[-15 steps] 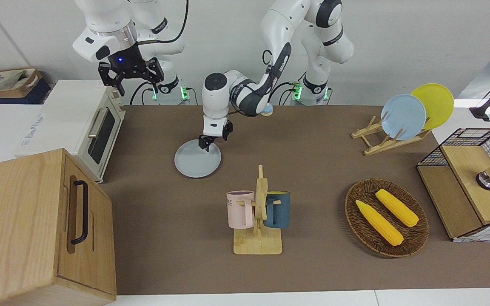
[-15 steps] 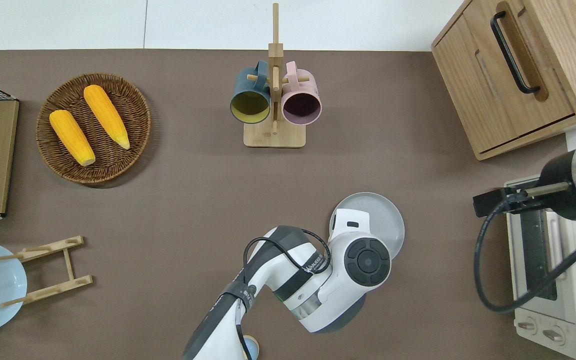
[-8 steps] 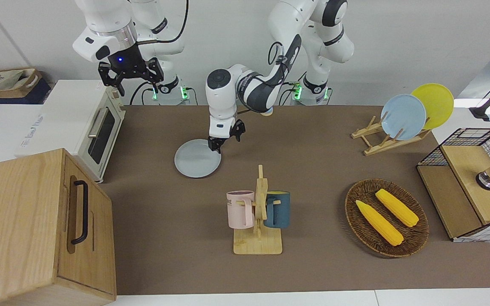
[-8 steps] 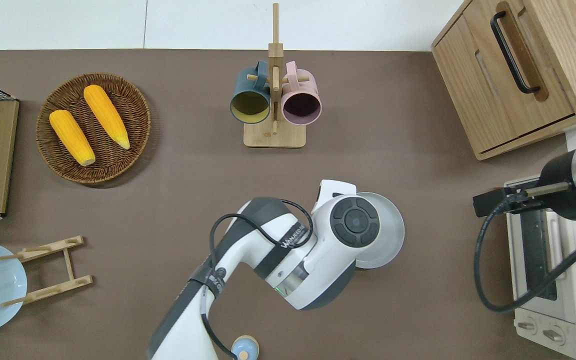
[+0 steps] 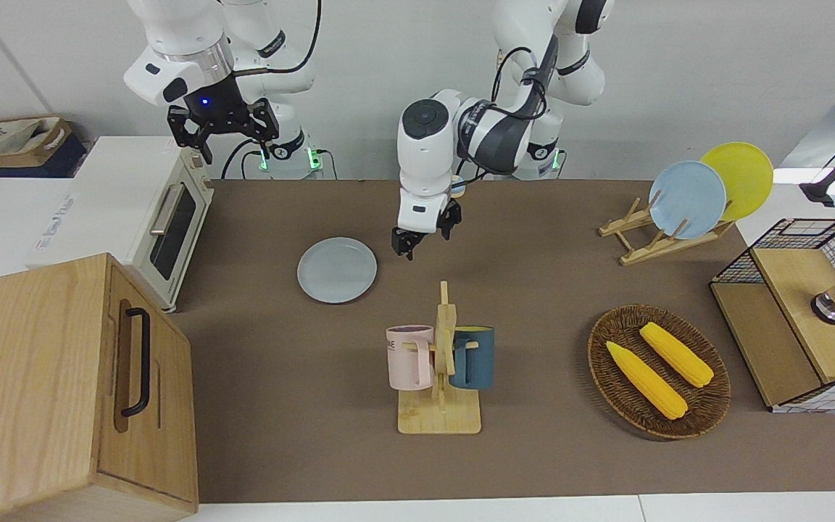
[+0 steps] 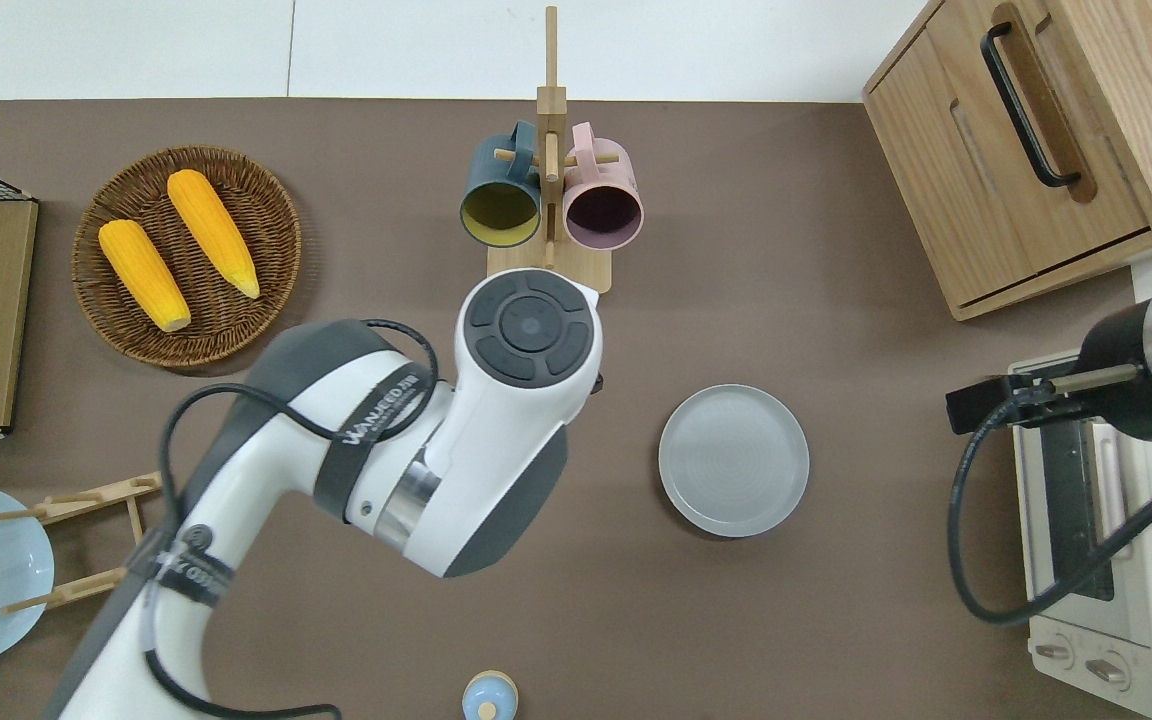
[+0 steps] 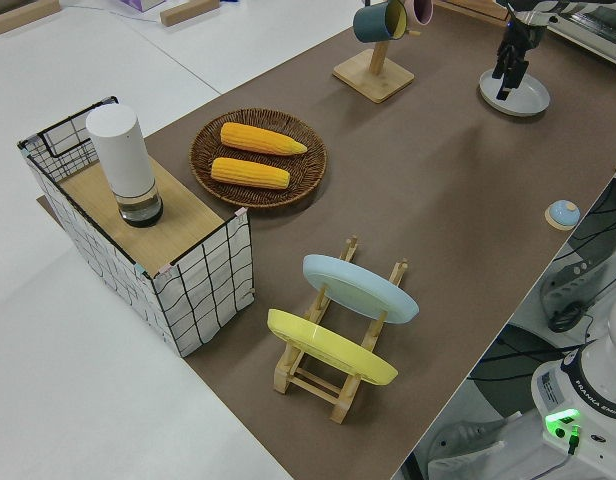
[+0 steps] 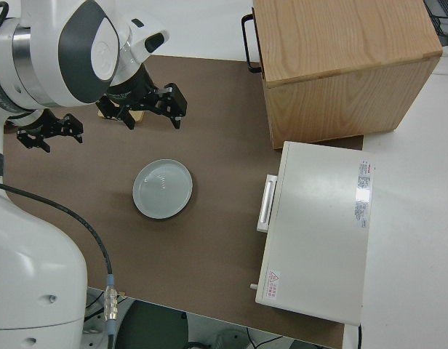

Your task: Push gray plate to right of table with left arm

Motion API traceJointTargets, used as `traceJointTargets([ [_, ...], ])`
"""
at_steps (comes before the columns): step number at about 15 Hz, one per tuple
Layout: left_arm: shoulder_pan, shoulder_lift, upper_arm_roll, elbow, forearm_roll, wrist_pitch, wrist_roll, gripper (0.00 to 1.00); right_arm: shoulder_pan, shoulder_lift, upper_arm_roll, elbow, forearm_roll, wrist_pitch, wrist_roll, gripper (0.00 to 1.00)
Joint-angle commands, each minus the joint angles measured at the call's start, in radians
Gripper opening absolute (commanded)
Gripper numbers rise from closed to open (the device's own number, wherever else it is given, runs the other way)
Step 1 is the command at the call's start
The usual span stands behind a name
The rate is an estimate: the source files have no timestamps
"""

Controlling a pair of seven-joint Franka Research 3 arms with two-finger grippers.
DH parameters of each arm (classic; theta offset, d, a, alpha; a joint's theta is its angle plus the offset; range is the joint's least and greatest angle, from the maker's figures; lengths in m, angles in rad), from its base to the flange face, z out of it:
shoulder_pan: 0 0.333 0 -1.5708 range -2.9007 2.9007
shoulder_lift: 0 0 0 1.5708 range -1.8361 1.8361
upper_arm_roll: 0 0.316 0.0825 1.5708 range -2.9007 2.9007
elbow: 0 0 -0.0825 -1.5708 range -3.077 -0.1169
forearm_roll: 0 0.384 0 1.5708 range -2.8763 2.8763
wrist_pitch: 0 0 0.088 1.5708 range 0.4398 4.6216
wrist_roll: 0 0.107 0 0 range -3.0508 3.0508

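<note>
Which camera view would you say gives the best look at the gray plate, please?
The overhead view shows the gray plate best: its full round outline, nothing covering it, lying flat on the table. The front view and right side view also show it whole but slanted. In the left side view the left gripper partly hides it.

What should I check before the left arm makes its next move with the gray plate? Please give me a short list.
1. Gray plate flat on the table: ok.
2. Left tool clear of the plate: ok, it hangs over bare table, off the plate toward the left arm's end.
3. Left tool touching the plate for a push: not ok, no contact.
4. Path toward the right arm's end: ok, bare table up to the white oven.
5. Mug rack clear of the plate: ok, it stands farther from the robots.
6. Right arm out of the way: ok, parked.
</note>
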Motion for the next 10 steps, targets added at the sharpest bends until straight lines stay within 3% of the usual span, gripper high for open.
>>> traceJointTargets([
  [1,0.08,-0.089,-0.01,-0.011,0.0,-0.12,0.149,0.99,-0.02,-0.006,0.015,0.004,0.01,-0.012,0.001,0.983],
  [4,0.132,-0.153,0.002,-0.011,-0.001,-0.197,0.27,0.99,-0.02,-0.006,0.015,0.004,0.01,-0.012,0.0,0.983],
  [10,0.318,-0.245,0.004,-0.011,-0.013,-0.298,0.593,0.99,-0.02,-0.006,0.015,0.004,0.01,-0.012,0.0,0.983],
])
